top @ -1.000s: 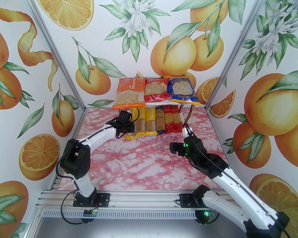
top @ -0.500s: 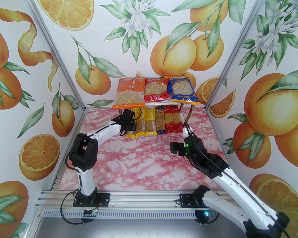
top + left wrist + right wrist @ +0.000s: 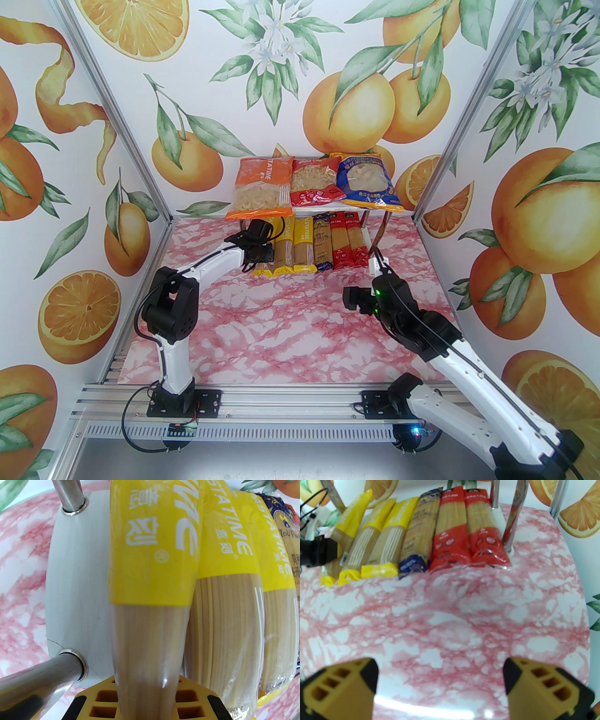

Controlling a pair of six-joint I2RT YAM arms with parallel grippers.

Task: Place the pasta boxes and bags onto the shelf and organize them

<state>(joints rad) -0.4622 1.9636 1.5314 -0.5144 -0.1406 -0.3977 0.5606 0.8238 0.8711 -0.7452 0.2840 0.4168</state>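
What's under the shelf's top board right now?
Side by side on the lower board: three yellow packs, a dark blue pack, two red packs. The top board and its bags hide their far ends. Left tool grips the leftmost yellow pack.

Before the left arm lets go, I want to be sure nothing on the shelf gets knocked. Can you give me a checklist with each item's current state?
1. Left gripper shut on the leftmost yellow pack: ok.
2. Held pack over the lower board, alongside the next yellow pack: ok.
3. Held pack apart from the chrome legs: ok.
4. Held pack's near end resting down: cannot tell.
5. Right gripper open over the bare table, apart from the packs: ok.
6. Orange bag, red bag and blue bag on the top tier: ok.
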